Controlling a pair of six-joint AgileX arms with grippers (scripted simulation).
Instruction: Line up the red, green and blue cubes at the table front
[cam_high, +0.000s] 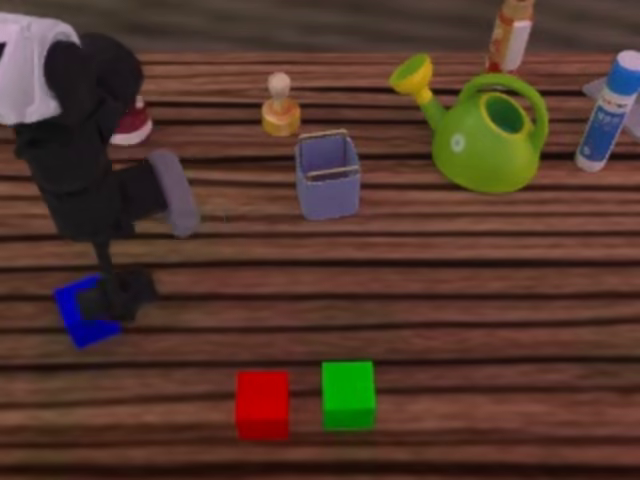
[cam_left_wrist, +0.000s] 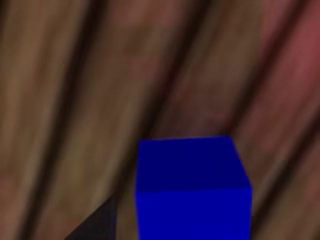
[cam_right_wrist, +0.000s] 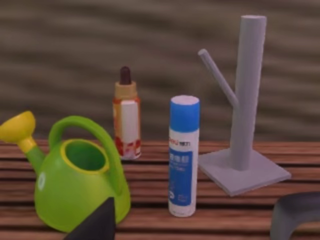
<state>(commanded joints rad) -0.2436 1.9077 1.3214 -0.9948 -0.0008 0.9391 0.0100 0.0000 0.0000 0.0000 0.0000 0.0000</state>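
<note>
The blue cube (cam_high: 80, 318) sits on the wooden table (cam_high: 480, 300) at the left. My left gripper (cam_high: 112, 297) is down over it, covering its right part. In the left wrist view the blue cube (cam_left_wrist: 192, 190) lies between the jaws, and a gap shows between it and the one dark finger (cam_left_wrist: 95, 225) in view, so the gripper is open. Close together near the front edge are the red cube (cam_high: 262, 404) and, to its right, the green cube (cam_high: 348, 395). My right gripper (cam_right_wrist: 165, 235) is outside the top view, parked open and facing the back right objects.
A lilac cup (cam_high: 327, 175) stands mid-table with a wooden stamp (cam_high: 281, 105) behind it. At the back right are a green watering can (cam_high: 490, 130), a dropper bottle (cam_high: 510, 35), a blue glue stick (cam_high: 607, 110) and a grey rack (cam_right_wrist: 245, 100).
</note>
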